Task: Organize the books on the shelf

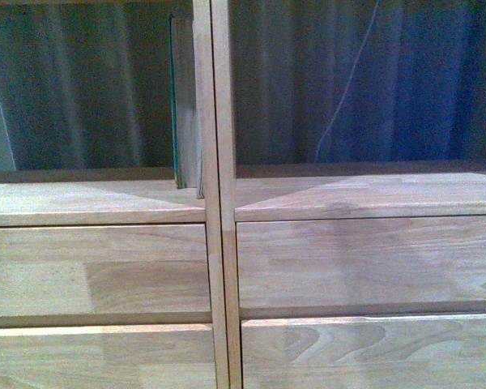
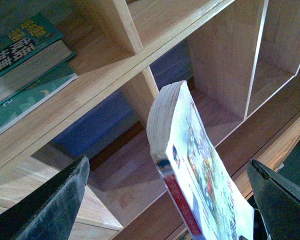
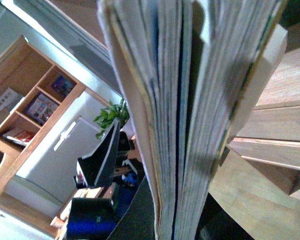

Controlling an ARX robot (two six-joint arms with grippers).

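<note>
Green-spined book [image 1: 185, 105] against shelf divider [image 1: 213, 243]

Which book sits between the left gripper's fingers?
The white paperback with the colourful illustrated cover; the green-covered books lie stacked on a shelf board, away from the fingers.

The shelf upright [image 1: 213, 121] is covering part of the green-spined book [image 1: 184, 105]. The frame edge is cropping the white paperback [image 2: 202, 192].
</note>
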